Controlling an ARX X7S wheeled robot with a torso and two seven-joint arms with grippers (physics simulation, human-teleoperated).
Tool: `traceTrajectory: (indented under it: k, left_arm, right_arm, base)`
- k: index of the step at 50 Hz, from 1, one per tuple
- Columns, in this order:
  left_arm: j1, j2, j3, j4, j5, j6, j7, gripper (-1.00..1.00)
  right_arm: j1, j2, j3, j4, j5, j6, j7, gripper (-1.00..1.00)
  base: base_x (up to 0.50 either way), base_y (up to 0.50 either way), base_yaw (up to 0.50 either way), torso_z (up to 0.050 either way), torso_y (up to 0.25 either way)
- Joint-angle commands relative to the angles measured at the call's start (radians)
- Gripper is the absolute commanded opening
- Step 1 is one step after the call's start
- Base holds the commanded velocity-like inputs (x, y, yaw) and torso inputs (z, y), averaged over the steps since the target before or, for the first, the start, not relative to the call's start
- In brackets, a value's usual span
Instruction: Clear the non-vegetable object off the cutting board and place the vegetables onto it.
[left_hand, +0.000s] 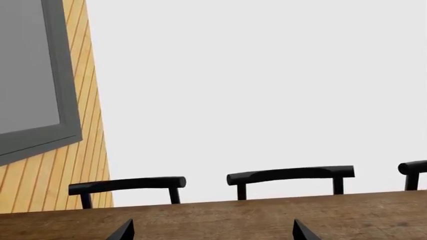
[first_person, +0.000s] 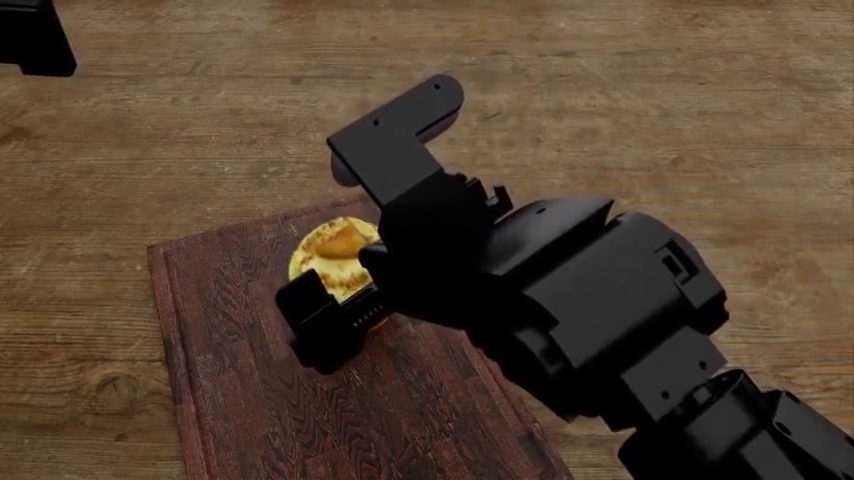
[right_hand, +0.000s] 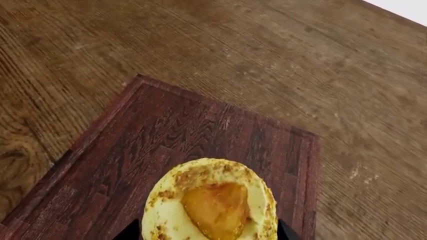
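The cupcake (first_person: 334, 255) sits at centre left in the head view, on the cutting board (first_person: 254, 390). The right tool (first_person: 350, 290) straddles it, tips spread. It should pinch low on the wrapper, then lift straight. The left tool (left_hand: 210, 231) hangs spread above the table (left_hand: 267, 217).

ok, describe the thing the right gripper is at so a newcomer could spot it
On the lighter brown tabletop lies a dark reddish-brown cutting board. Near its far end sits a small cupcake between the right gripper's fingertips. Its pale wrapper and crumbly yellow-orange top make it the only light, round thing on the board.
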Motion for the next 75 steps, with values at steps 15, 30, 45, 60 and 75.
traceTrajectory:
  k: [15, 30, 45, 60, 75]
  left_arm:
    - [-0.007, -0.009, -0.015, 0.024, -0.018, -0.017, -0.008, 1.00]
    - [-0.014, -0.011, -0.017, 0.048, -0.030, -0.039, -0.018, 1.00]
    - [-0.023, -0.013, -0.015, 0.042, -0.032, -0.038, -0.019, 1.00]
    - [-0.021, -0.014, -0.014, 0.046, -0.038, -0.038, -0.021, 1.00]
    - [-0.022, -0.015, -0.016, 0.060, -0.047, -0.050, -0.027, 1.00]
  right_arm:
    - [0.029, 0.064, 0.051, -0.230, 0.111, 0.177, 0.103, -1.00]
    - [0.085, 0.133, 0.139, -0.308, 0.171, 0.246, 0.177, -1.00]
    - [0.131, 0.219, 0.107, -0.223, 0.071, 0.201, 0.176, -1.00]
    - [0.129, 0.265, 0.160, -0.163, 0.037, 0.179, 0.254, -1.00]
    - [0.053, 0.350, 0.274, -0.188, 0.039, 0.183, 0.423, -1.00]
  base:
    - [0.00, 0.00, 0.00, 0.000, 0.000]
    - [0.00, 0.00, 0.00, 0.000, 0.000]
    - [0.00, 0.00, 0.00, 0.000, 0.000]
    - [0.00, 0.00, 0.00, 0.000, 0.000]
    - [0.00, 0.00, 0.00, 0.000, 0.000]
